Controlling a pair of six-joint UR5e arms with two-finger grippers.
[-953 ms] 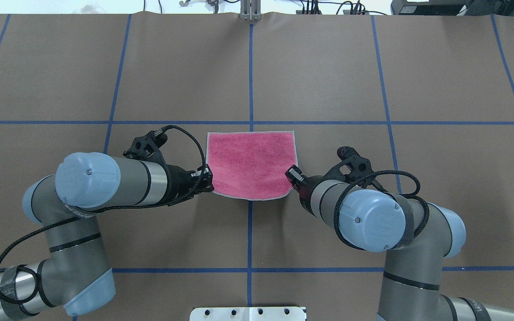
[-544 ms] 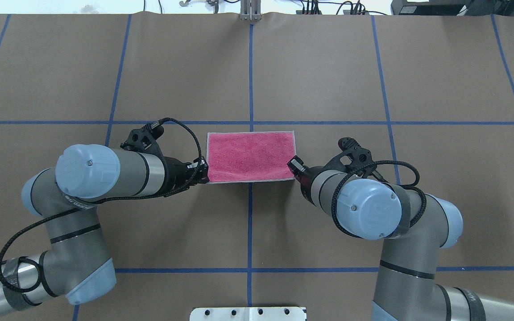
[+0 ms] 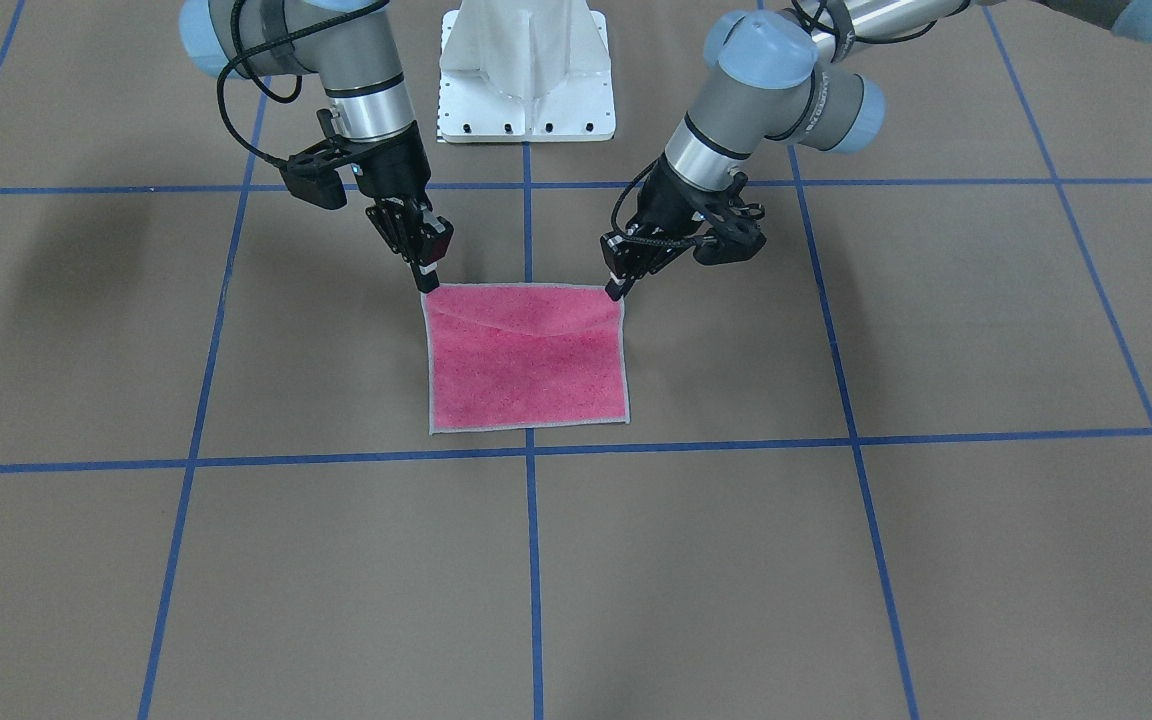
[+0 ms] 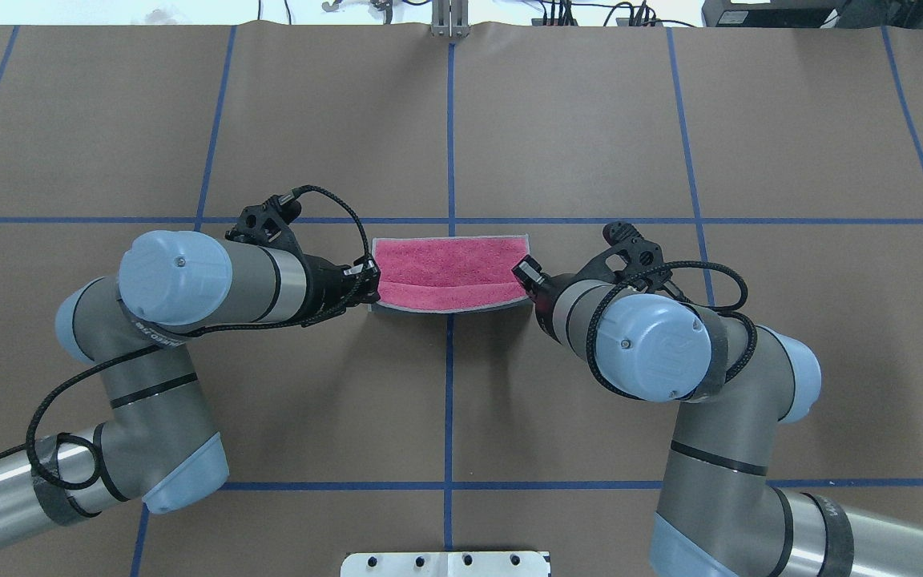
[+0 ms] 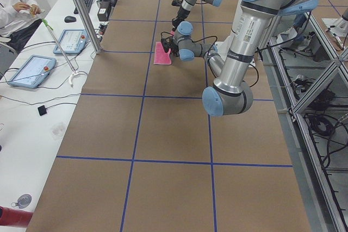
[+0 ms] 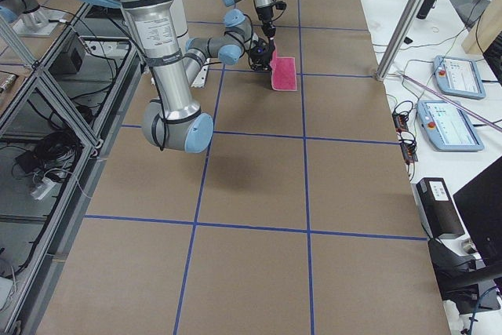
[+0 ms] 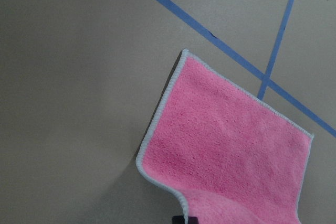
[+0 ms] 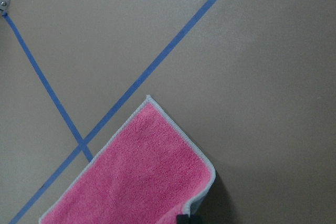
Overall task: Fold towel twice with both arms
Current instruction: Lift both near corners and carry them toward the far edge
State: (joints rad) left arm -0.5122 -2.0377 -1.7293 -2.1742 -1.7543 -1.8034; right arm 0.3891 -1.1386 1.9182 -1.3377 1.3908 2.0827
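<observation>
While each claw is clamped on a corner, the towel is half raised. The left claw and right claw hold the two corners farthest from the tape crossing up off the counter. The edge nearest that crossing lies flat, just short of it, pink face up. Between the claws the held edge sags a little in the middle.

My main worry is that sag. If I bring the corners toward the crossing too low, the belly could touch the lower layer first and set a crease short of the flat edge.

The second risk is uneven travel. If one claw reaches the crossing side ahead of the other, the fold would lie skewed and the stitched edges would not meet.

Third, the grips look shallow, right at the corner tips, so a tug sideways could pull one free.

Last, pushing toward the crossing with the cloth taut might slide the flat edge along the counter, past the tape.
</observation>
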